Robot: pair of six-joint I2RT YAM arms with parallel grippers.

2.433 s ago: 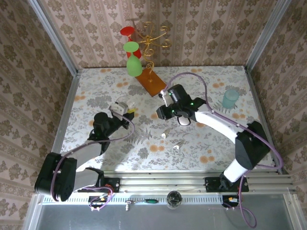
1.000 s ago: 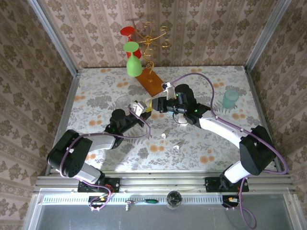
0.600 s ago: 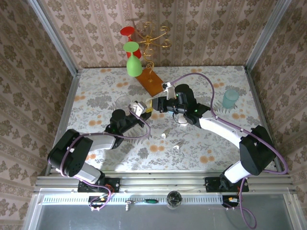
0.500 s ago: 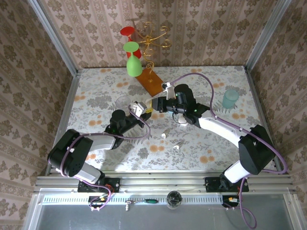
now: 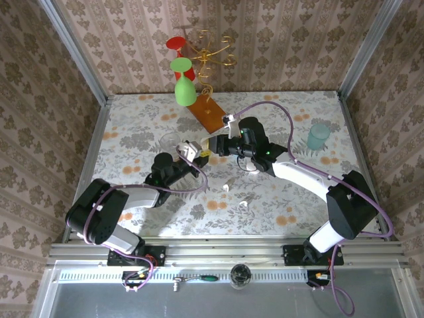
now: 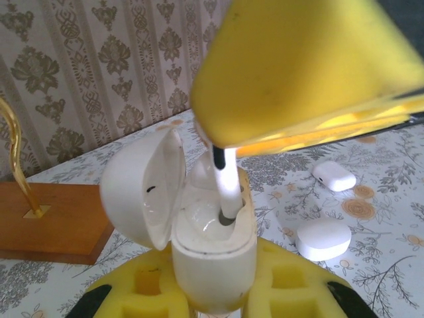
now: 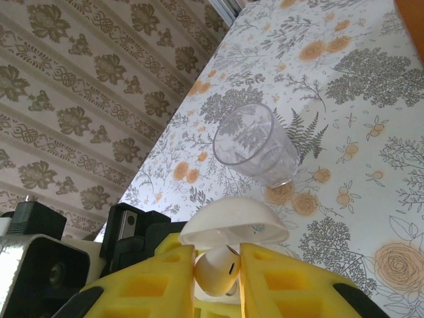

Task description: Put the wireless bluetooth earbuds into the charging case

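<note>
Above the counter, the left hand clamps the open case (lid hinged back). The right hand pinches an earbud, with its stem down in the case's socket.

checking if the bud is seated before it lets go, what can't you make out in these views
- Left wrist: the head of the earbud, hidden by the yellow pad of the right hand; only its stem shows, entering the charging case.
- Right wrist: the case's slots, behind the earbud and the yellow fingers.
- Top external: how deep the stem sits, too small to tell.
</note>
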